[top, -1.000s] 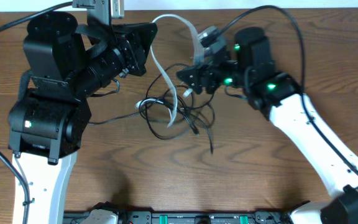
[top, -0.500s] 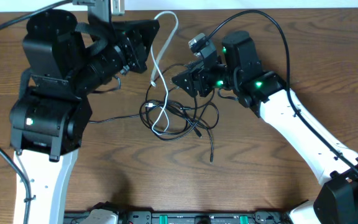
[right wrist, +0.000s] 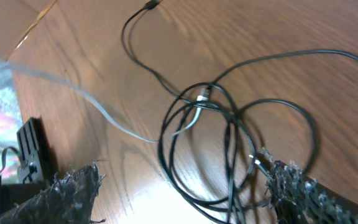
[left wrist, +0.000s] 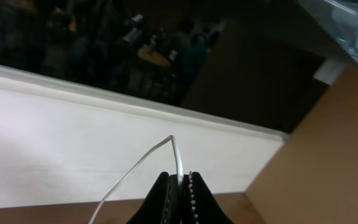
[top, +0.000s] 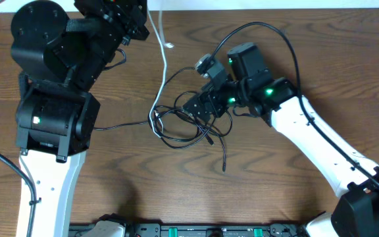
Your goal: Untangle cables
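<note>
Though tangled nearside, white cable (top: 164, 71) straight, far-to-near.

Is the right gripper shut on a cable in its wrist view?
No: the right gripper is wide open, with the black cables lying loose between its fingers.

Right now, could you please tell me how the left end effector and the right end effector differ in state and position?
The left end effector is shut on the white cable, while the right end effector is open and holds nothing. The left end effector is up near the far edge of the table, away from the tangle; the right end effector hangs directly over the black cables. Both have two dark fingers.
</note>
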